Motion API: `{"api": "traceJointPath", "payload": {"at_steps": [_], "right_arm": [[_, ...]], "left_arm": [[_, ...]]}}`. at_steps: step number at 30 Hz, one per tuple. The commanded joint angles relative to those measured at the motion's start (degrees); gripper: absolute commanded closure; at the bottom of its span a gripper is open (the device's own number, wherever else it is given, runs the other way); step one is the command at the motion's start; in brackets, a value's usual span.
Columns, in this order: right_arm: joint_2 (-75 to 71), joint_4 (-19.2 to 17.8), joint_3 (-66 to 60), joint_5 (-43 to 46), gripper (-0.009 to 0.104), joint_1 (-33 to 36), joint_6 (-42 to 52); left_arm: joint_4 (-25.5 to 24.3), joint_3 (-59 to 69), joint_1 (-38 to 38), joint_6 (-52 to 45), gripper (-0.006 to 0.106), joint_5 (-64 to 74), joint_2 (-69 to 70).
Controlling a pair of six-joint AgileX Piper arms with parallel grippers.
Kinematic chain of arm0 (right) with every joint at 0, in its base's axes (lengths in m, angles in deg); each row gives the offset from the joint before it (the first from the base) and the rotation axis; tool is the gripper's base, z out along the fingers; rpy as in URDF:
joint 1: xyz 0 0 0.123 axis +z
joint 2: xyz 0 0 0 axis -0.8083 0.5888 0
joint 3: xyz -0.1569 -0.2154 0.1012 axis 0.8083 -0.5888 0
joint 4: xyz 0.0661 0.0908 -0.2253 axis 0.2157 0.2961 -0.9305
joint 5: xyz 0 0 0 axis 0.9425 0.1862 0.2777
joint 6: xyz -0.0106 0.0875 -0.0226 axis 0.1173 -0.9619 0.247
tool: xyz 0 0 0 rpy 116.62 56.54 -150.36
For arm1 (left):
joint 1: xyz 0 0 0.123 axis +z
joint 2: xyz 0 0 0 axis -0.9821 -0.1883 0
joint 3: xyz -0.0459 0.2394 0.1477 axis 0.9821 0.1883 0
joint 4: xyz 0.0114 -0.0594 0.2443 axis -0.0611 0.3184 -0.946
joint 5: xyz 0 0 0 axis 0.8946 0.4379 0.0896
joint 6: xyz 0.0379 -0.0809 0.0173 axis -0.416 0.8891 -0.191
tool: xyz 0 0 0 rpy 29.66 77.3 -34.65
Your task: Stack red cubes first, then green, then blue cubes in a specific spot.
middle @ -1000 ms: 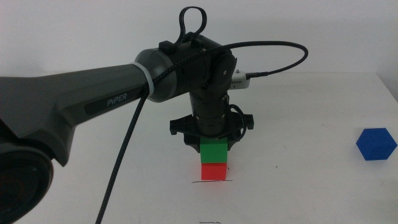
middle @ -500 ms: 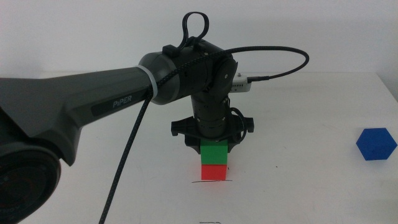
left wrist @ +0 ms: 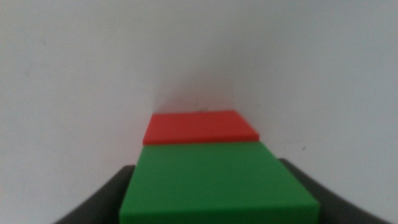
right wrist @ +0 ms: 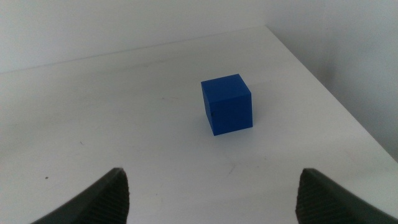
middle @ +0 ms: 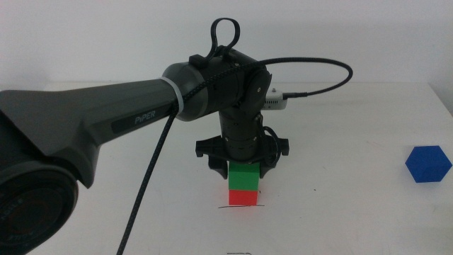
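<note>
Since a second ago your left arm has crept slightly downward while the left gripper (middle: 244,167) stays low over the stack, its jaws hugging the green cube (middle: 244,173), which sits on the red cube (middle: 244,196) at the black pen stroke (middle: 241,207); whether they clamp it or have just let go, you cannot tell. If you lift away with a jaw dragging, the green cube may slide or topple off the red. At three o'clock the blue cube (middle: 427,163) waits well apart, with your right gripper (right wrist: 211,199) spread wide and empty before it.
</note>
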Motion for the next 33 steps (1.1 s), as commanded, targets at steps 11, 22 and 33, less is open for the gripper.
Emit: {"api": "traceJointPath", "payload": {"at_steps": [11,22,33], "right_arm": [[0.44,-0.29,0.59,4.09,0.014,-0.29,0.57],[0.44,-0.29,0.59,4.09,0.014,-0.29,0.57],[0.44,-0.29,0.59,4.09,0.014,-0.29,0.57]], "left_arm": [[-0.03,-1.33,-0.37,-0.37,0.007,0.46,4.58],[-0.52,-1.98,-0.37,-0.73,0.007,5.18,7.85],[-0.46,-1.98,-0.37,-0.78,0.007,5.95,13.91]]}}
